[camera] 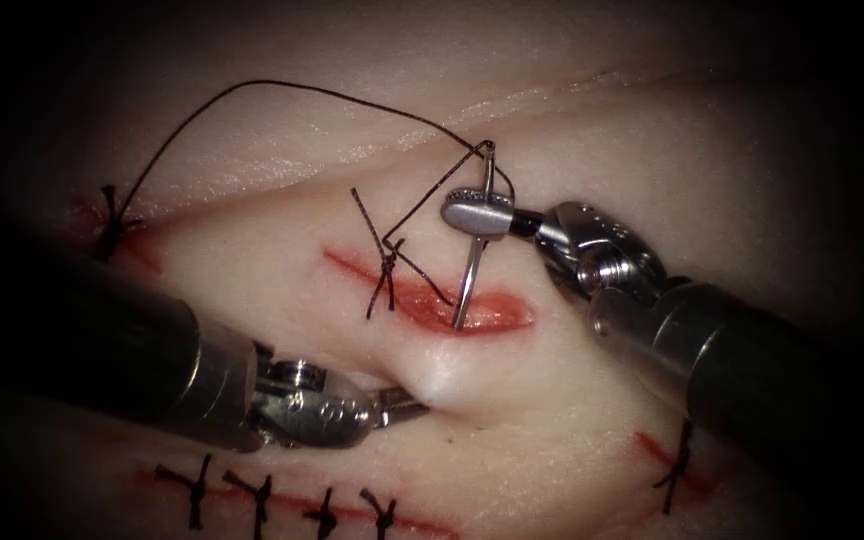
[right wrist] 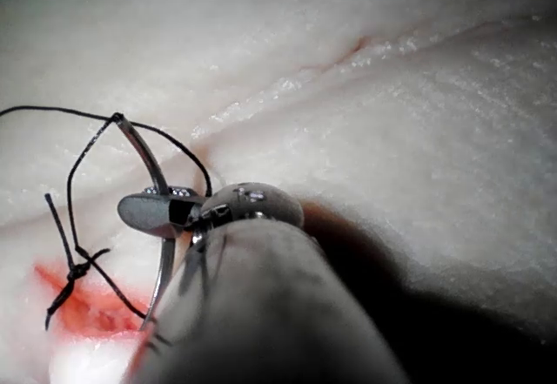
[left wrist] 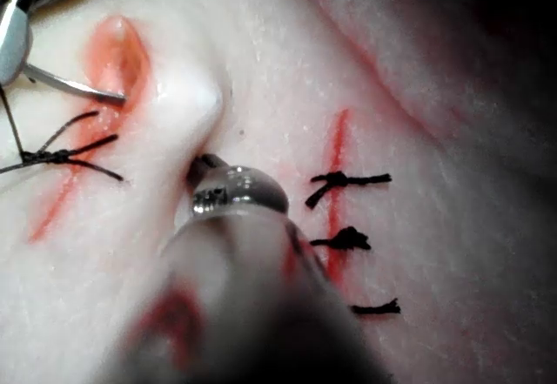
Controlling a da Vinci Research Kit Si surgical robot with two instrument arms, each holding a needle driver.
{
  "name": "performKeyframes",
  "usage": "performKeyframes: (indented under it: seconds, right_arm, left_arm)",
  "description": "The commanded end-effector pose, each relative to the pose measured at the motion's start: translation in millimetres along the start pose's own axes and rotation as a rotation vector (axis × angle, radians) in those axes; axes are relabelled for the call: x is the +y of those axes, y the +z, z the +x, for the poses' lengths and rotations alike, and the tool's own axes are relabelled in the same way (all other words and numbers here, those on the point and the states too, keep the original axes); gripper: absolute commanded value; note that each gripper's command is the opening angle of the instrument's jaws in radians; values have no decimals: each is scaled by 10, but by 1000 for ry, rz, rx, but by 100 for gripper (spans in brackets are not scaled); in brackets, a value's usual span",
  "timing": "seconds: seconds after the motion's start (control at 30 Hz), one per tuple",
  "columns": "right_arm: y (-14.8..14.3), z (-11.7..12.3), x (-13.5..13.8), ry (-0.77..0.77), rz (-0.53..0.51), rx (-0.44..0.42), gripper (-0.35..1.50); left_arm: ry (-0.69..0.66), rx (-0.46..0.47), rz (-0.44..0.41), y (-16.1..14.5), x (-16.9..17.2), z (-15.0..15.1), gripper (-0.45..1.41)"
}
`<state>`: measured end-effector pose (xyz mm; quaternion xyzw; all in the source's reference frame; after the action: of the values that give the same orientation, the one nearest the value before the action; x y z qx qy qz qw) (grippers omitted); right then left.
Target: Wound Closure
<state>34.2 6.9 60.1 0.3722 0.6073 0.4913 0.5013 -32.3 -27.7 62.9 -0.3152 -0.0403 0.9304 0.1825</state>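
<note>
The pale, fatty slab of tissue [camera: 652, 160] has a lot going on around the open red cut [camera: 432, 300]. One knotted black stitch with stiff cut ends [camera: 387, 265] sits across the cut's left part, a row of four dark knots [camera: 292, 505] runs along another closed cut near the bottom edge, and there's one more knot far left [camera: 109, 222] and one lower right [camera: 677, 462].

The right arm's silver needle driver [camera: 477, 212] is clamped on the curved steel needle [camera: 469, 280] fairly near its thread end. The needle stands almost upright with its tip down in the red gap of the cut, right of the knot. The thin black thread [camera: 282, 88] runs from the needle's top down to the knot on the open cut, and a separate loose thread arcs from the far-left knot, well above the tissue.

The left arm's steel-jawed tool [camera: 407, 405] is right beside a small raised mound of tissue just below the cut. The stretch of cut right of the needle is bare.
</note>
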Motion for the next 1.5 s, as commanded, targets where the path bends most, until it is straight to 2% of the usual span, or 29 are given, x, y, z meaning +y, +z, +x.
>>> performKeyframes:
  seconds: [0.03, 0.1, 0.27, 0.37, 0.8, 1.17, 1.33, 1.4, 1.43, 1.47, 1.5]
  right_arm:
    - [12, -6, 1, 50, 6, 0, -35]
    - [16, -8, -2, 91, 9, 1, -35]
    - [22, -14, -7, 333, 45, 9, -35]
    - [23, -19, -10, 386, 61, -1, -35]
    - [30, -31, -25, 472, 89, -21, -35]
    - [33, -39, -33, 688, 128, -34, -35]
    - [35, -36, -34, 697, 126, -31, -35]
    - [36, -31, -30, 634, 140, 28, -35]
    - [36, -29, -28, 622, 160, 58, 5]
    - [35, -23, -25, 584, 168, 87, 101]
    - [34, -20, -23, 557, 167, 91, 113]
  left_arm:
    - [0, -3, -1, 6, 6, -6, 4]
    - [0, -5, 2, 6, 6, -6, 4]
    - [0, -4, 2, 7, 5, -6, 4]
    - [0, -6, 4, 7, 5, -6, 4]
    - [1, -7, 7, 6, 5, -8, 4]
    - [2, -7, 6, 5, 5, -9, 2]
    - [2, -7, 6, 5, 6, -9, 2]
    - [2, -7, 6, 4, 7, -9, 2]
    - [1, -7, 5, 2, 8, -8, 2]
    - [-5, -7, 3, -2, 11, -8, 2]
    - [2, -7, 1, -5, 13, -7, 2]
